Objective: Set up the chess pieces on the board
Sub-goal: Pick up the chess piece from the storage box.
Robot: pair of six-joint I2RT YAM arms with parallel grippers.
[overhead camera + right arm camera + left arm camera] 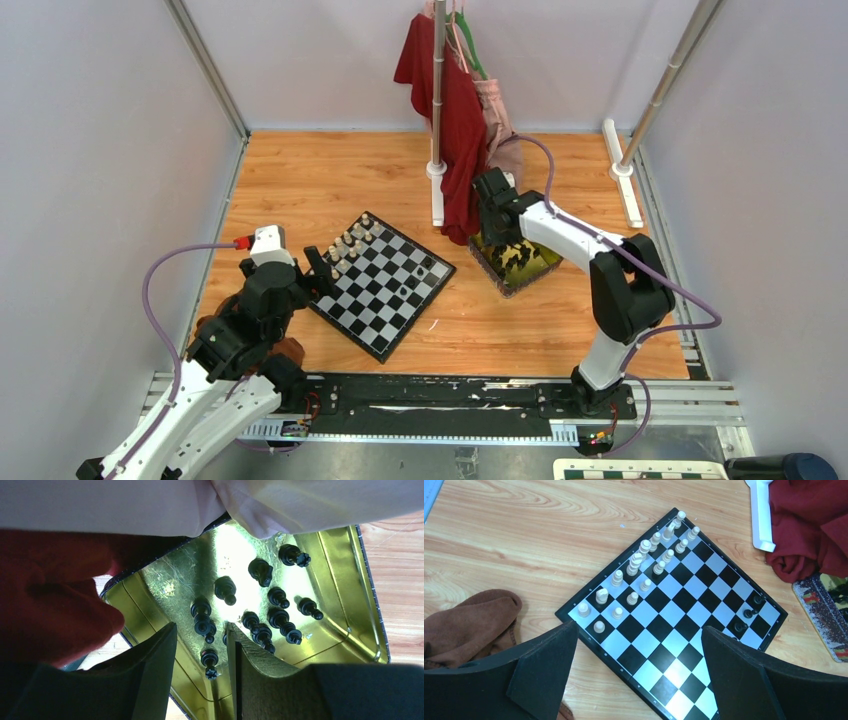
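Observation:
The board (380,290) lies turned like a diamond on the wooden table. Cream chess pieces (644,565) fill two rows along its far-left edge, and a few black ones (749,612) stand near its right corner. My left gripper (639,628) hovers open above the board's near-left edge with nothing between its fingers. My right gripper (200,630) is inside the gold tray (345,580), where several black pieces (277,615) stand upright. Its jaws stand apart, and one black piece (209,662) is between them, touching neither.
A red garment (455,120) and a pale pink one (150,505) hang from a rack directly over the tray, pressing against the right wrist. A brown cloth (469,625) lies left of the board. The rack's white feet (622,180) stand on the table.

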